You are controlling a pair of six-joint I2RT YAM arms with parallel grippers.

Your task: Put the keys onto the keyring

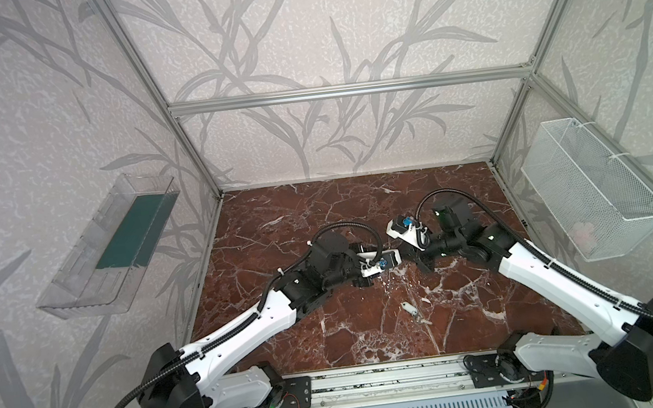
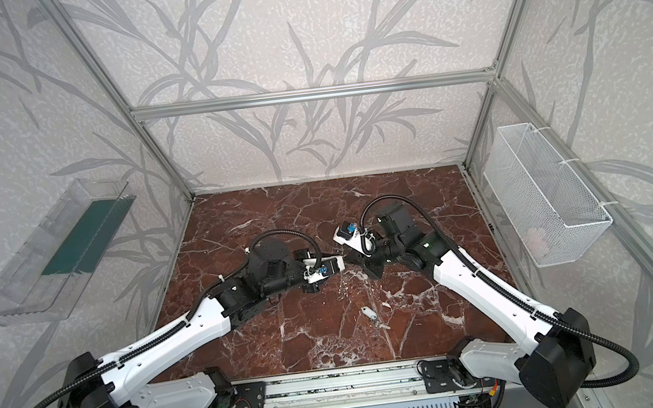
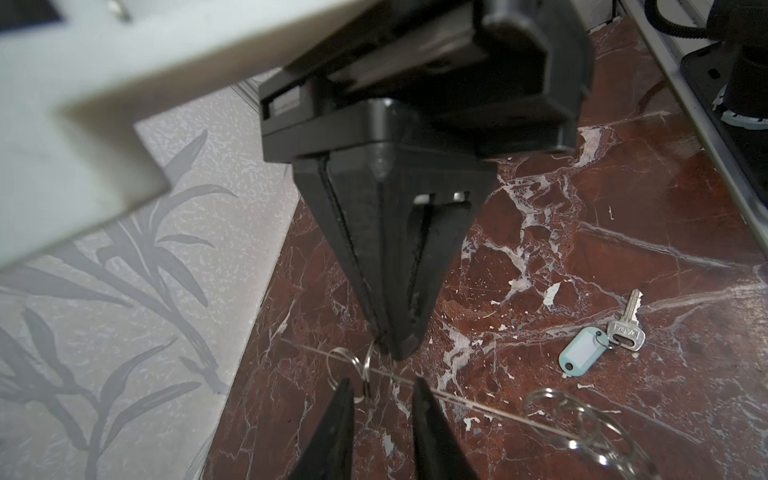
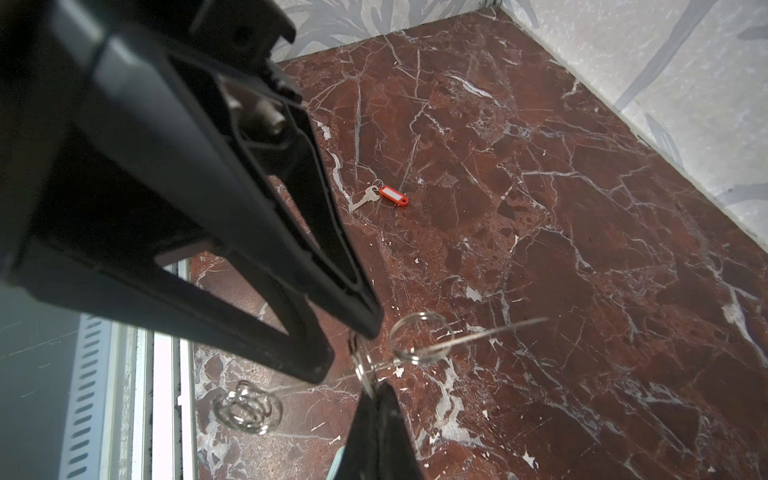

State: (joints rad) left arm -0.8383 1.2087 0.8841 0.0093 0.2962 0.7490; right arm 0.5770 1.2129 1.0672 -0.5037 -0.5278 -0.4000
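My right gripper [image 4: 376, 392] pinches the keyring [image 4: 360, 369]; my left gripper [image 3: 382, 382] stands parted beside it. The pale-tagged key [image 3: 598, 340] and the red-tagged key [image 4: 382, 195] lie on the table [image 4: 540, 208]. An off-centre left closure may twist the ring loose.

The table [image 1: 359, 209] is red-brown marble with white veins. The walls [image 1: 296, 28] are pale grey with darker grey leaf shapes. One silver key [image 4: 362, 202] has a red-orange tag [image 4: 394, 195] with a white label; the other silver key [image 3: 625, 330] has a pale teal tag [image 3: 582, 348], white-labelled too. The keyring [image 4: 419, 338] is silver wire. The mesh basket [image 1: 591, 191] is white.
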